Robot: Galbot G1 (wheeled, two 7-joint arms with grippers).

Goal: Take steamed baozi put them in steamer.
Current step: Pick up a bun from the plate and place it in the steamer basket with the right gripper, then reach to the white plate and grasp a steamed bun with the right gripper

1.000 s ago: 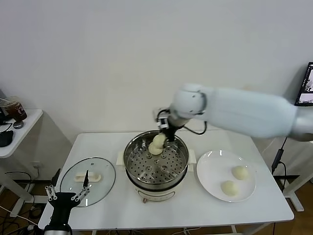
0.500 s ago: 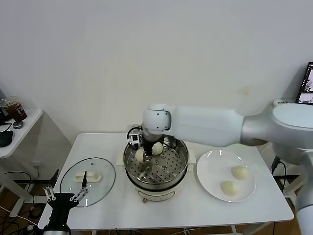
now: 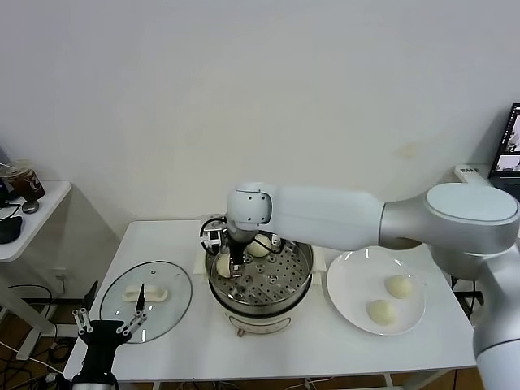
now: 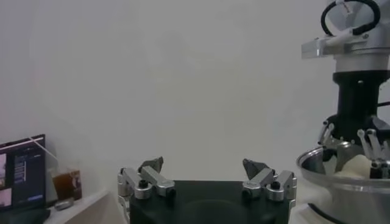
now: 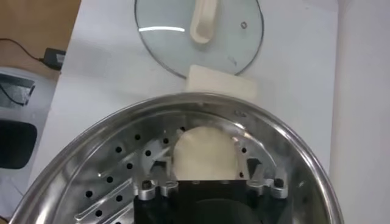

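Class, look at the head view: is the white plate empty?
No: two steamed baozi lie on the white plate.

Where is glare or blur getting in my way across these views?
Head view: even light, the glass lid glints faintly, nothing washed out. Right wrist view: a bright streak on the lid and sheen on the steamer rim; the baozi between the right claw fingers reads clearly. Left wrist view: hazy, pale wall; left claw sharp.
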